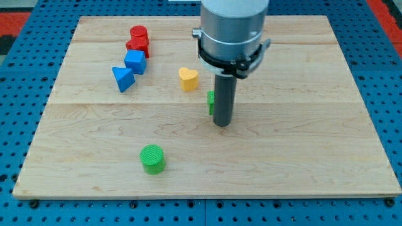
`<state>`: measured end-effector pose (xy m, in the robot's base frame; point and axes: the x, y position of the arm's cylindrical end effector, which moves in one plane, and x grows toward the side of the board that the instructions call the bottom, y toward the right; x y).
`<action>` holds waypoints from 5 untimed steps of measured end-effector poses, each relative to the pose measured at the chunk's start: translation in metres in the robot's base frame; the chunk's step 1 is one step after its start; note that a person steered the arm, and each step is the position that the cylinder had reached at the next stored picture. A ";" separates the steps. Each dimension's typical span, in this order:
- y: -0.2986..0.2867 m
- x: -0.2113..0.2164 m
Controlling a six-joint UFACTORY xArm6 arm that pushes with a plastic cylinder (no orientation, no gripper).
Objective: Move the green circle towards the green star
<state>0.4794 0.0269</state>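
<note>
The green circle (152,158) is a short ribbed cylinder lying near the view's bottom, left of centre. A green block, likely the green star (211,101), is mostly hidden behind my rod near the board's middle; only a sliver shows at the rod's left. My tip (222,123) rests on the board just below and right of that green block, well up and to the right of the green circle.
A yellow heart (188,78) lies up-left of the rod. A blue cube (135,62) and a blue triangle (123,78) sit at upper left, with a red cylinder (139,33) and another red block (136,45) above them. The wooden board (314,157) sits on a blue pegboard.
</note>
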 end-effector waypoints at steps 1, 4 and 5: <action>-0.012 -0.011; 0.015 0.010; -0.014 0.135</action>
<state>0.6148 0.0132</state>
